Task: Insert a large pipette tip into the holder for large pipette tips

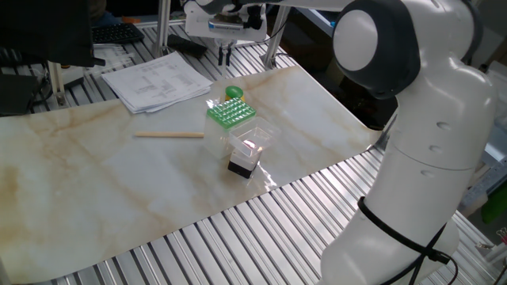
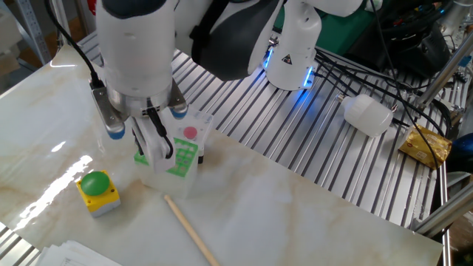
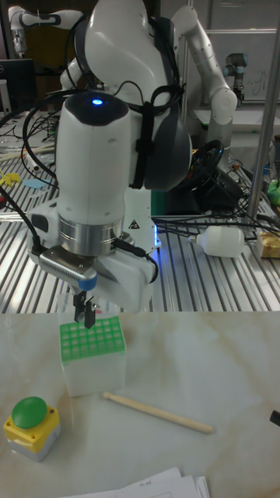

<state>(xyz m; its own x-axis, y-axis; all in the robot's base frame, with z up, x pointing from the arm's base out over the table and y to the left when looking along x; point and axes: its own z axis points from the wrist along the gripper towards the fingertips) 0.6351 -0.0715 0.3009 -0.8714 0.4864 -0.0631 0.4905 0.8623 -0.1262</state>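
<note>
The holder [image 1: 228, 113] is a green grid rack on a clear box, also seen in the other fixed view [image 2: 179, 154] and the tall view [image 3: 92, 343]. My gripper [image 1: 224, 54] hangs above the rack's far edge, fingers pointing down. In the tall view the gripper [image 3: 84, 313] hovers just over the rack's back left corner, its dark fingers [image 2: 142, 137] close together. I cannot make out the large pipette tip in any view; if one sits between the fingers, it is too faint to see.
A tan wooden stick [image 1: 168, 134] lies left of the rack. A green button on a yellow box [image 3: 31, 424] stands beside the rack. A clear box [image 1: 253, 136] over a black block sits in front of it. Papers [image 1: 158, 79] lie at the back.
</note>
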